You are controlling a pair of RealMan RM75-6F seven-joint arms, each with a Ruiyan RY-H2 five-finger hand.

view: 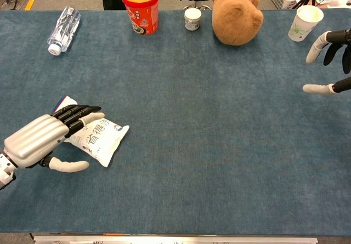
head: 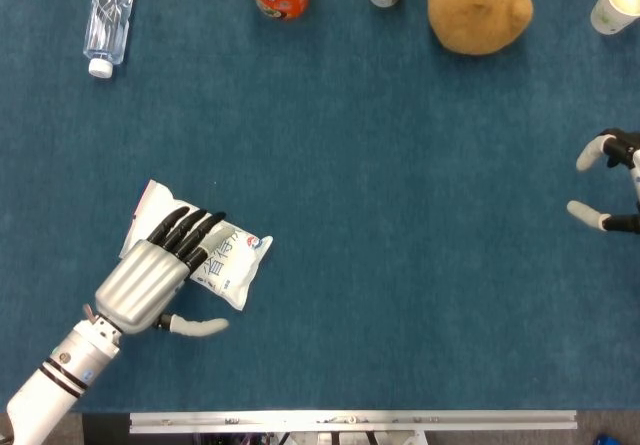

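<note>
Left hand [head: 150, 283] lies flat on the white plastic snack pouch [head: 228, 261] at the near-left of the blue felt table [head: 400, 215]: fingers extended on top, thumb splayed alongside, no grasp. Thumb should tuck under the pouch edge before closing. Right hand [view: 332, 57] hovers with fingers apart, empty.

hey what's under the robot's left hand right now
A white snack bag with blue print lies flat on the blue table under the fingers of the left hand. The bag's middle is covered, and the palm side is hidden.
</note>
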